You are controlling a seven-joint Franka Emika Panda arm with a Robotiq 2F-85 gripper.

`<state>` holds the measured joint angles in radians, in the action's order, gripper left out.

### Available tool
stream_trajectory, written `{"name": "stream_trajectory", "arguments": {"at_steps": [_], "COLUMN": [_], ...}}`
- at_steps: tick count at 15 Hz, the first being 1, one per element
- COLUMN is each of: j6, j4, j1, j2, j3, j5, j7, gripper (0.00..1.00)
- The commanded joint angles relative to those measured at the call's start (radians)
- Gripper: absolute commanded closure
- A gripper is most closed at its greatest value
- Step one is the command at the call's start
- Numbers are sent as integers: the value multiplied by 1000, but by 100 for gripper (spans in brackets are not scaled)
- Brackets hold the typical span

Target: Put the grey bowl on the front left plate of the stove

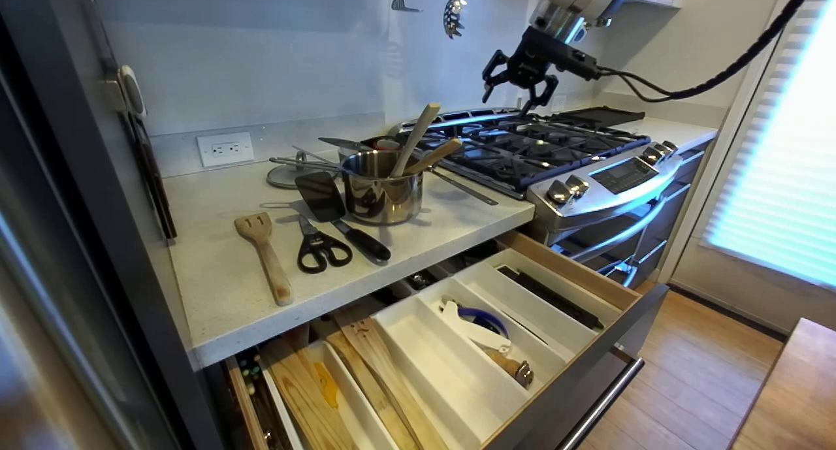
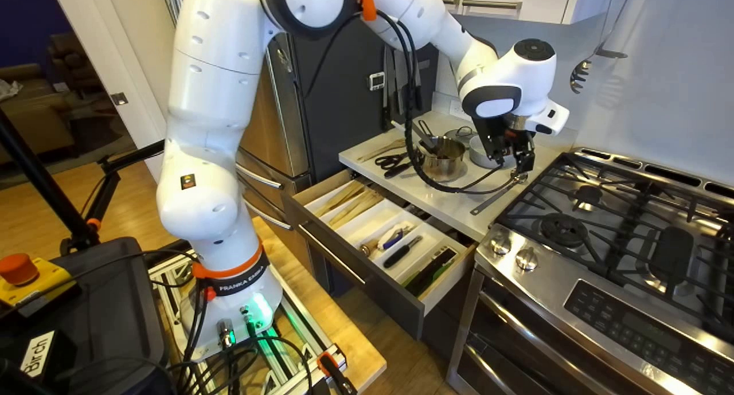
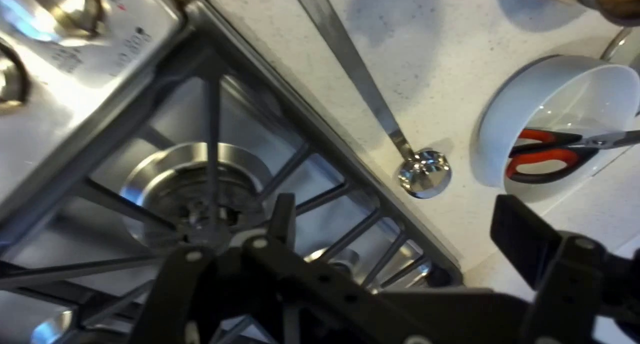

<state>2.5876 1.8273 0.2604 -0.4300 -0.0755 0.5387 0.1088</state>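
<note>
The round, pale grey bowl (image 2: 483,155) stands on the counter behind the steel pot, partly covered by my gripper (image 2: 510,163) in an exterior view. In the wrist view the bowl (image 3: 505,114) is at the right, with red-and-black scissors (image 3: 550,154) in it. The stove (image 2: 533,286) has black grates. Its front left plate (image 2: 565,230) is bare; it also shows in the wrist view (image 3: 200,194). My gripper (image 3: 400,224) is open and empty, above the stove's left edge. The bowl lies beyond its right finger, apart from it. The gripper also shows in an exterior view (image 1: 507,104).
A steel pot (image 1: 384,198) with utensils sticking out stands on the counter. A ladle (image 3: 425,176) lies along the stove's edge. A wooden spatula (image 1: 264,254), a black spatula (image 1: 320,197) and scissors (image 1: 320,247) lie nearby. The drawer (image 1: 653,303) below is pulled open.
</note>
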Motion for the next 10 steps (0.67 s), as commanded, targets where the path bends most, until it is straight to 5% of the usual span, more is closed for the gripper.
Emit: {"name": "stream_trajectory", "arguments": {"at_steps": [1,2,3,9,10], "j6": [-47,-72,-15,-43,-82], "j4": [-257,-316,-177,-299,-348], "j1": [57,82,38,64,35], "j2": [-185,-221,-126,-209,-246], "j3": [120,170,107,157,129], "j5": [64,101,36,70,43], "j7": [86,130,51,96,2], "gripper": [0,0,0,0,0]}}
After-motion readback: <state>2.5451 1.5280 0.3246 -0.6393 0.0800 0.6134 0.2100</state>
